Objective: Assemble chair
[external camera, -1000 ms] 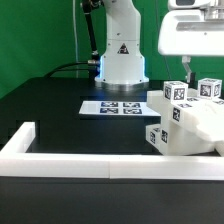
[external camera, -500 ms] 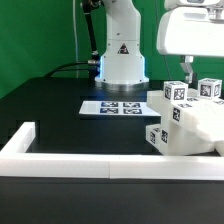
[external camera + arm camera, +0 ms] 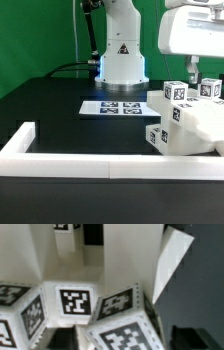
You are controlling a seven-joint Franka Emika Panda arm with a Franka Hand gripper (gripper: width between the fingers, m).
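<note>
Looking at the exterior view's right edge, we see the chair (image 3: 185,125) on the black table (image 3: 60,110), behind the white rail (image 3: 90,165). The gripper (image 3: 190,72) hangs above it; we cannot tell whether it grips anything.

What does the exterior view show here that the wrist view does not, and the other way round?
Only the exterior view shows the marker board, the long white rail, the arm's base and the gripper above the chair parts. Only the wrist view shows the tags large enough to make out their patterns. Both show the tagged white chair parts on the black table.
</note>
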